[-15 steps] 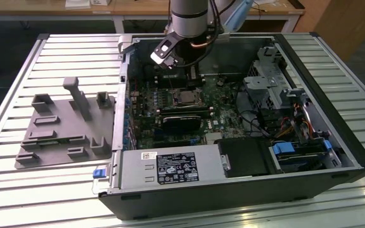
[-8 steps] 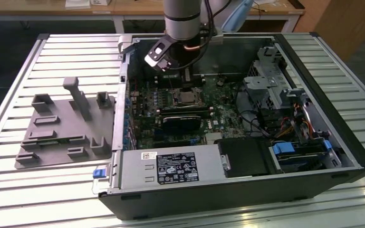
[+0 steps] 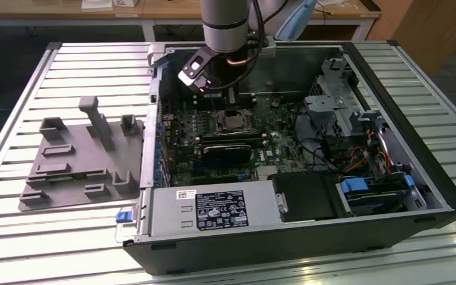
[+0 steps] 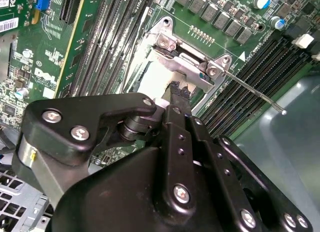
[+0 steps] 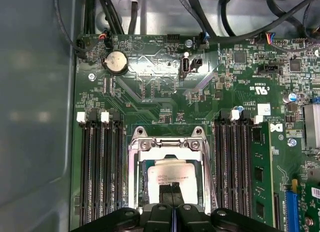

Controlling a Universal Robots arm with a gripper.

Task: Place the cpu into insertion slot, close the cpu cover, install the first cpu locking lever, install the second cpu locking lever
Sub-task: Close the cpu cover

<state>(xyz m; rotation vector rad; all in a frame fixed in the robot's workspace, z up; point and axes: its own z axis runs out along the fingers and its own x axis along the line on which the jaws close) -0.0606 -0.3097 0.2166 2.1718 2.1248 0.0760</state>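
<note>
The cpu (image 5: pixel 172 176), a square chip with a dull grey top, lies in the insertion slot (image 5: pixel 170 182) on the green board. The silvery cpu cover (image 5: pixel 169 146) lies flat around it as a frame. My gripper (image 5: pixel 173 194) is shut, its fingertips pressed together just over the chip's middle, holding nothing. In the second wrist view, my gripper (image 4: pixel 178 91) has its tip against the cover (image 4: pixel 186 62), and a thin locking lever rod (image 4: pixel 257 96) sticks out free to one side. In the exterior view, my gripper (image 3: pixel 230 98) hangs over the socket (image 3: pixel 233 122) inside the open computer case.
Long black memory slots (image 5: pixel 100 172) (image 5: pixel 240 162) flank the socket. A black module (image 3: pixel 228 153) lies just in front of it. The power supply (image 3: pixel 208 211) and drive bay with cables (image 3: pixel 370 160) crowd the case. A grey holder plate (image 3: pixel 78 160) sits at the exterior view's left.
</note>
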